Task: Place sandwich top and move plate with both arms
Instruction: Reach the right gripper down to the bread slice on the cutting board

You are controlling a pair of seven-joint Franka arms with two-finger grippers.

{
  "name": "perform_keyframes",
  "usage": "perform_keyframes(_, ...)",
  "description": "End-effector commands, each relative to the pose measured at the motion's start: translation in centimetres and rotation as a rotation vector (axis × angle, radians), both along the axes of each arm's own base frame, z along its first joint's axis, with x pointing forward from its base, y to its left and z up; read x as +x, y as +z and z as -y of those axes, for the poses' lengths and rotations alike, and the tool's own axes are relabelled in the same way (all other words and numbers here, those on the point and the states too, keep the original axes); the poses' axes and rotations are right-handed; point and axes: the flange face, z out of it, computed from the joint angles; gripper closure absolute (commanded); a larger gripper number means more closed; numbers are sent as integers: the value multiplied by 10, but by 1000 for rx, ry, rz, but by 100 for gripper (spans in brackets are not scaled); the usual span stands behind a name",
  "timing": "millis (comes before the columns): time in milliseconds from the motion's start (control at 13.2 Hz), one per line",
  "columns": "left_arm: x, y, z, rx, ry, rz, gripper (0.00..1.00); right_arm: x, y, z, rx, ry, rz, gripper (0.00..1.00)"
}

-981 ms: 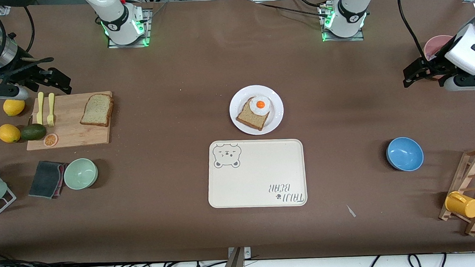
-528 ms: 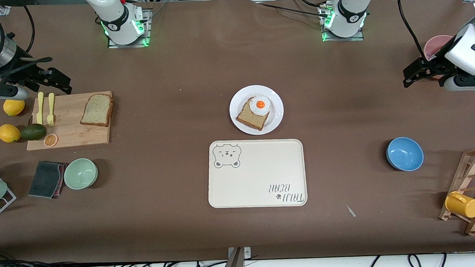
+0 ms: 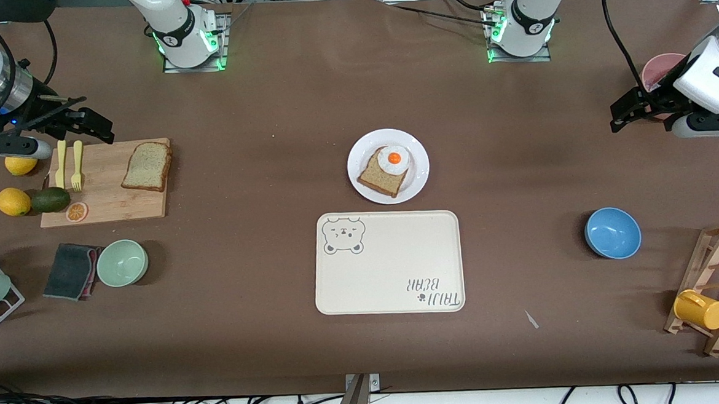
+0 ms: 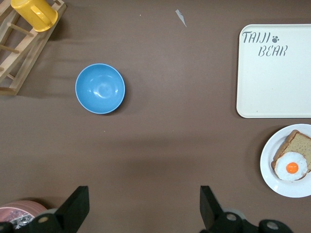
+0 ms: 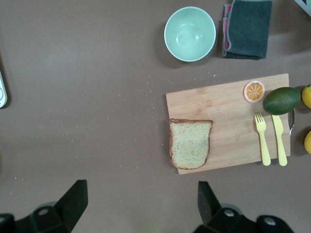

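Observation:
The sandwich top [image 3: 146,167], a pale speckled bread slice, lies on a wooden cutting board [image 3: 107,203] toward the right arm's end of the table; it also shows in the right wrist view [image 5: 190,143]. The white plate [image 3: 416,177] sits mid-table with a browner bread slice [image 3: 378,177] and a fried egg [image 3: 393,158] on it; the plate also shows in the left wrist view [image 4: 286,188]. My right gripper [image 3: 94,126] is open and empty, up over the table beside the board [image 5: 141,201]. My left gripper [image 3: 622,114] is open and empty over bare table at the left arm's end [image 4: 144,204].
A cream bear tray [image 3: 387,268] lies just nearer the camera than the plate. A blue bowl [image 3: 612,233], a pink bowl [image 3: 660,66] and a wooden rack with a yellow mug [image 3: 700,309] stand at the left arm's end. A green bowl [image 3: 122,262], cloth [image 3: 71,271], lemons and avocado surround the board, and yellow cutlery lies on it.
My right gripper has come down a little. The left arm has not moved.

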Motion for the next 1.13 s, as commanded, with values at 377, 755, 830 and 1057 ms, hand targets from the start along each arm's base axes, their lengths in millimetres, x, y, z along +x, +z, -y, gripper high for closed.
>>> perform_keyframes(377, 1, 4, -1, -15, 0, -3, 0, 3, -60, -22, 1, 49, -39, 0)
perform_keyframes(755, 1, 4, -1, -15, 0, -3, 0, -21, -156, -26, -105, 97, -28, 0)
perform_keyframes(830, 1, 4, -2, -15, 1, -3, 0, -25, -174, -14, -113, 72, -30, 0)
perform_keyframes(1057, 1, 4, -2, -15, 1, -3, 0, -33, -213, -11, -127, 12, -73, 0)
